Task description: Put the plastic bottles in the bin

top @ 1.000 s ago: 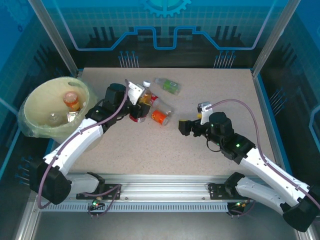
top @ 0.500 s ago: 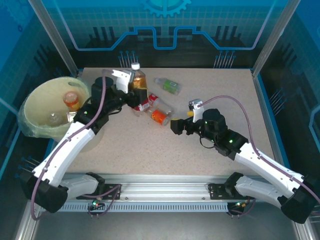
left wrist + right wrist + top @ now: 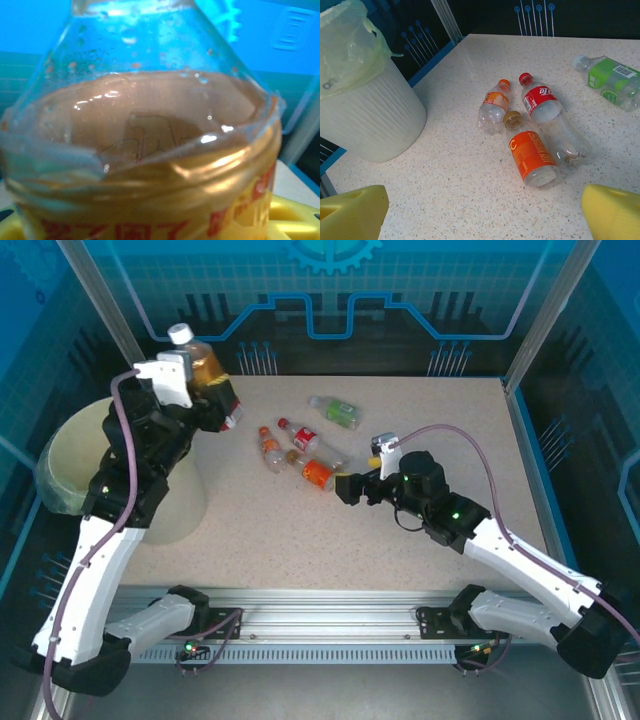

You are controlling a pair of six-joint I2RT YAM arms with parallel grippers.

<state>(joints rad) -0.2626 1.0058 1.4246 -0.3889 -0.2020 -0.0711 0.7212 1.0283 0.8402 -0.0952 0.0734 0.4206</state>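
**Top external view.** I find the left gripper (image 3: 212,392) held high over the far left corner of the table (image 3: 430,420), clamped on the amber-drink bottle (image 3: 200,362). The white cap points up and away, the base down toward the table. The bottle is off the surface and close to the bin (image 3: 180,505), though I cannot tell whether it is over the mouth. I judge the height is meant to clear the rim before release. Four bottles lie on their sides mid-table: the orange-capped bottle (image 3: 268,448), the red-label bottle (image 3: 300,437), the orange-label bottle (image 3: 318,473) and, apart from them toward the far edge, the green-label bottle (image 3: 335,411). The right gripper (image 3: 345,487) hovers well above the table, with its jaws apart and nothing in them.

**Left wrist view.** The amber-drink bottle (image 3: 140,150) sits right against the lens, with liquid up to the shoulder and a yellow label with red print. A yellow finger pad (image 3: 295,215) shows beside the label, consistent with a grip on the body.

**Right wrist view.** The yellow fingertips (image 3: 352,215) stand wide apart at the lower corners and face the cluster. The orange-label bottle (image 3: 530,155) is nearest and touches the red-label bottle (image 3: 545,107). I judge it the intended next pick. The bin (image 3: 370,115), lined with a clear bag, stands to the left at the table edge.
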